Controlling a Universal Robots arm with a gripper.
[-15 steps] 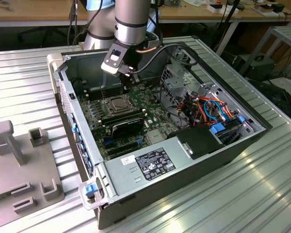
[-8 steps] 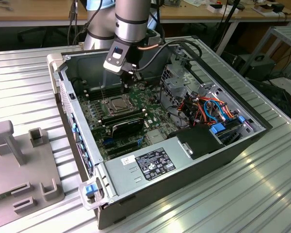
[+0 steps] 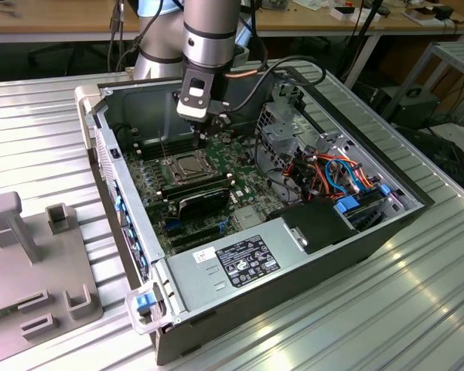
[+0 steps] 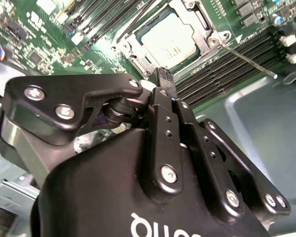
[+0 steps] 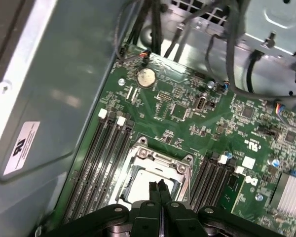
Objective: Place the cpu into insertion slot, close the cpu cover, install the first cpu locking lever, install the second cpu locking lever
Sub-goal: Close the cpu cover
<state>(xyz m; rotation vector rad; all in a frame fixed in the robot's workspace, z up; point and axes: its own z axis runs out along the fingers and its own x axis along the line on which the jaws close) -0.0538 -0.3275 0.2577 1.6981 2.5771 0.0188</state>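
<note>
A ribbed metal counter point(image 3: 417, 309) carries one open computer case point(image 3: 112, 166). Inside, toward the far side and the exterior view's left, one cpu point(image 4: 170, 34) lies flat, metal top up, square to the insertion slot point(image 3: 187, 165) holding it. One cpu cover point(image 5: 163, 159) frames it. One thin lever rod point(image 4: 246, 61) juts from its corner. One gripper point(image 5: 160, 190) hovers just above, its fingers pressed together and empty.

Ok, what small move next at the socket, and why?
Probably shift the shut gripper over to the thin silver lever rod: the silvery square frame cover lies over the dull grey square cpu, but that rod sticks out free, unlatched.
</note>
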